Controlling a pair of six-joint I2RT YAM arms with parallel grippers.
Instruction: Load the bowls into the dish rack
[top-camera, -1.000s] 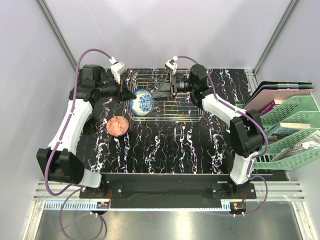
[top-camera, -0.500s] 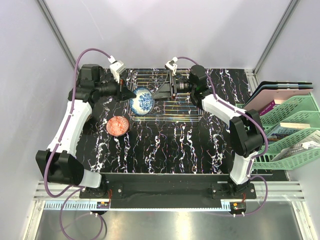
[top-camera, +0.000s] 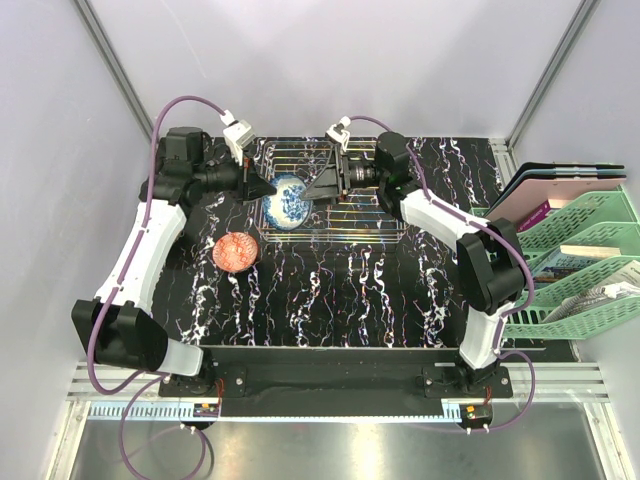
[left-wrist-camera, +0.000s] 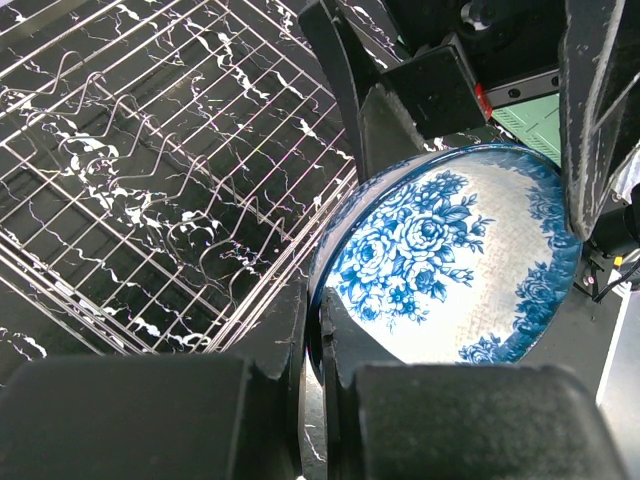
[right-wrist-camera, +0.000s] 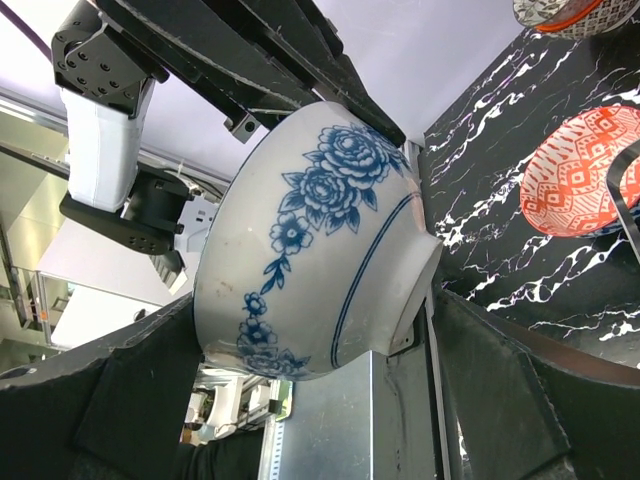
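A white bowl with blue flowers (top-camera: 287, 203) hangs tilted on its side over the left end of the wire dish rack (top-camera: 365, 215). My left gripper (top-camera: 263, 188) is shut on its rim; in the left wrist view the fingers (left-wrist-camera: 300, 335) pinch the rim of the bowl (left-wrist-camera: 450, 260) beside the rack (left-wrist-camera: 150, 180). My right gripper (top-camera: 316, 186) is open, its fingers standing either side of the bowl (right-wrist-camera: 310, 250). A red patterned bowl (top-camera: 237, 251) lies on the table left of the rack, also in the right wrist view (right-wrist-camera: 580, 170).
Another bowl with an orange rim (right-wrist-camera: 565, 12) shows at the top edge of the right wrist view. Green stacked trays (top-camera: 590, 260) with papers stand at the table's right side. The black marbled table (top-camera: 340, 300) spreads in front of the rack.
My right gripper is still open around the blue flowered bowl. The left gripper and bowl have shifted slightly up and right.
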